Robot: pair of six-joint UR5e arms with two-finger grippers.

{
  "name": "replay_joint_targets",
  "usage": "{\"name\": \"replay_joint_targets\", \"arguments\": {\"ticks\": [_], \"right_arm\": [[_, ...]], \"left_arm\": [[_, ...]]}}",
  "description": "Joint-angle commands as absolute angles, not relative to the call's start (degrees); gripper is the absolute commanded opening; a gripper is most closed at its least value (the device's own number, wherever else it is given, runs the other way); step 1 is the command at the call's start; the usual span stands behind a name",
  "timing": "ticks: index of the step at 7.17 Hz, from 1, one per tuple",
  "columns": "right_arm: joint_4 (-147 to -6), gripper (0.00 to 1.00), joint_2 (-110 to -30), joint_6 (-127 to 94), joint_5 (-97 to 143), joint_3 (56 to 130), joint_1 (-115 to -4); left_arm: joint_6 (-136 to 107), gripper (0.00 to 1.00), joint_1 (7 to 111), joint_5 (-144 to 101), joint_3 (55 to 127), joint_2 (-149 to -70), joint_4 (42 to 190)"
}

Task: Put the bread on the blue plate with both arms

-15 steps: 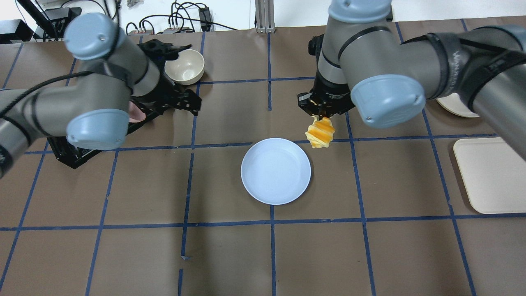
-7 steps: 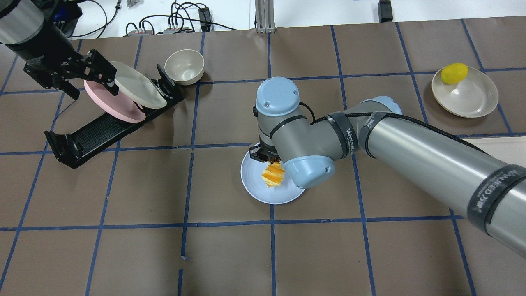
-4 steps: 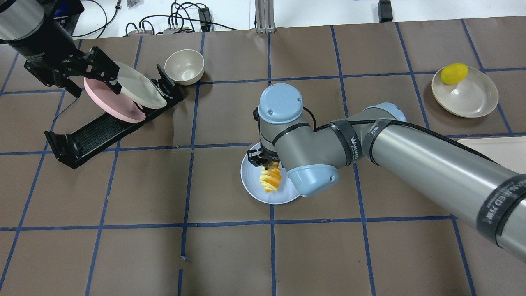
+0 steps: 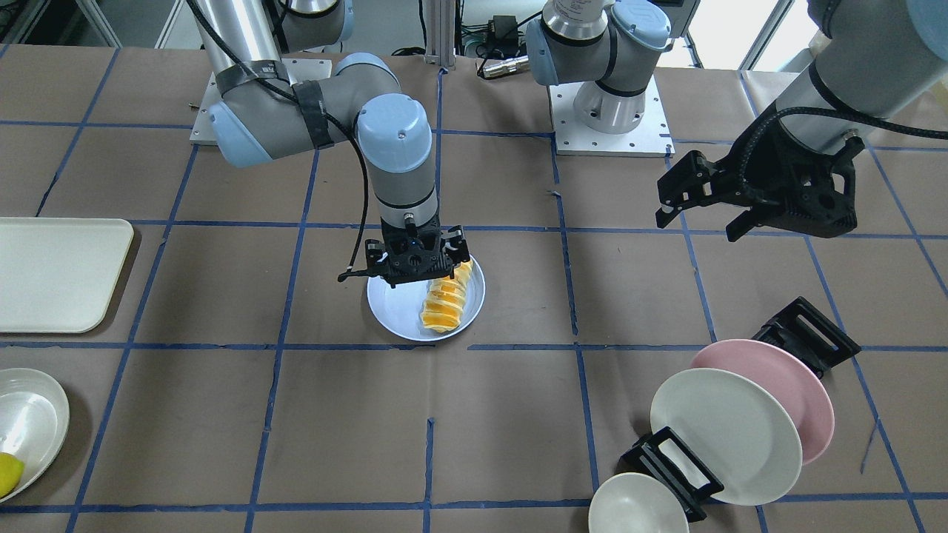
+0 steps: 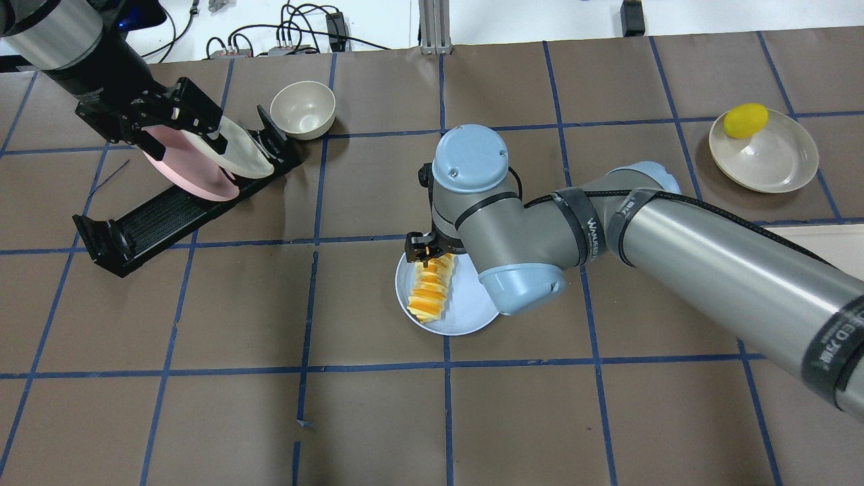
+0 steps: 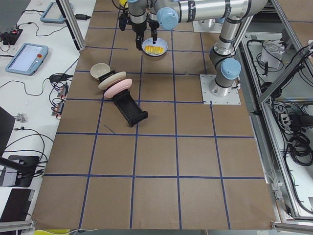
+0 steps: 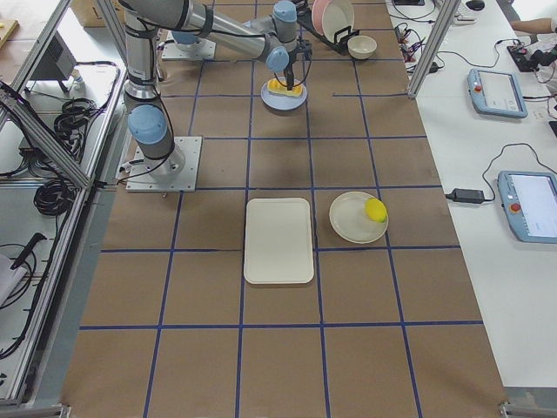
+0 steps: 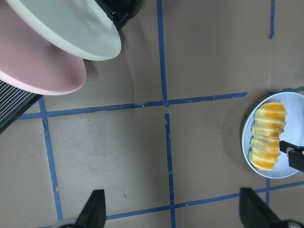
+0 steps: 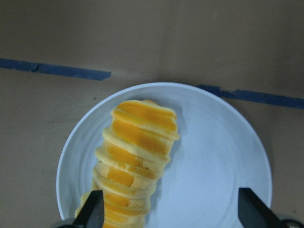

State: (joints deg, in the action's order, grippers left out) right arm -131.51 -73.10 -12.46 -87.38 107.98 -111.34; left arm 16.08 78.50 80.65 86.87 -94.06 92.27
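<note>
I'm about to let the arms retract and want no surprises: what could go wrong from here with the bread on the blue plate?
The bread lies off-centre on the blue plate, one end by the rim, so a nudge might push it off. The right gripper is open low over it, and one of its fingers sits beside that end; it could snag the bread on lifting.

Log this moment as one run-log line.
striped orange-yellow bread loaf: lying on round pale-blue plate | right end effector: open above loaf | left end effector: open, empty
</note>
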Motion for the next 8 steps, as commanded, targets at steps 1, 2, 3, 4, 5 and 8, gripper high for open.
{"name": "replay_joint_targets", "arguments": {"ticks": [1,2,3,4,5,8], "right_arm": [[-130.88,1.00,-79.50,0.45,-87.45,108.10,-101.66],[-130.61,1.00,-82.50,5.66,-87.19,108.37,-96.38],[-128.43,1.00,-84.36,7.80,-86.32,107.59,-93.81],[-117.71,1.00,-88.64,7.39,-86.74,107.06,-93.17],[-110.20,1.00,-91.90,7.38,-87.10,106.70,-92.90],[-88.92,1.00,-95.44,7.03,-87.01,99.70,-91.93]], "left_arm": [[15.82,1.00,78.66,81.12,87.71,-93.52,90.10],[15.04,1.00,78.75,81.38,87.45,-92.99,90.18],[9.81,1.00,79.27,83.21,87.28,-93.16,90.26],[4.71,1.00,81.45,89.41,87.19,-93.43,89.92],[3.09,1.00,83.13,91.04,87.10,-94.04,89.83],[3.86,1.00,83.23,90.88,87.10,-94.66,89.03]]}}
